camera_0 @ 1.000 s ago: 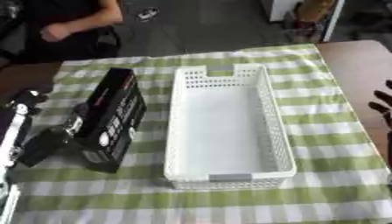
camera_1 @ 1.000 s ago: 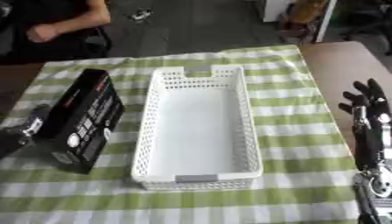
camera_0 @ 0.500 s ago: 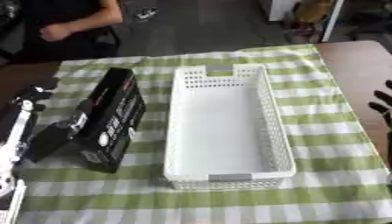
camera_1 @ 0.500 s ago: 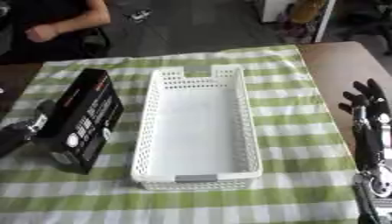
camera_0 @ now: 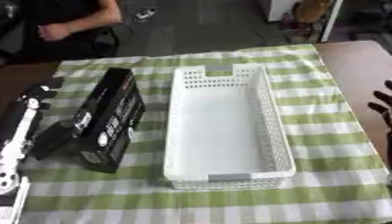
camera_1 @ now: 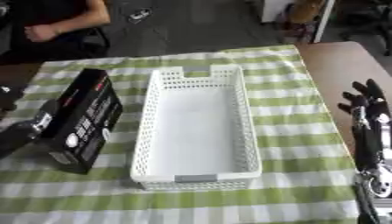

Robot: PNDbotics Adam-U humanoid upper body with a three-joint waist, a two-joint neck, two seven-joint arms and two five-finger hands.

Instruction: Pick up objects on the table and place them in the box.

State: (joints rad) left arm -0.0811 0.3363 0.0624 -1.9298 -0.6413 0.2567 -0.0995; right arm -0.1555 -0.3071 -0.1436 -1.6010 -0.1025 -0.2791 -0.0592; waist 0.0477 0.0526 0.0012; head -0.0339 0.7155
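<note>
White perforated basket; blk box; green-white checked cloth.

— What's beside the white basket?

— A black box, standing on its long edge just left of the basket, on the green checked cloth over the table.

— And your left hand?

— Left of the basket too, near the box's outer face; I can't tell how my fingers are set.

— The right?

— Dark fingers and the wrist of my right hand, well right of the basket.
</note>
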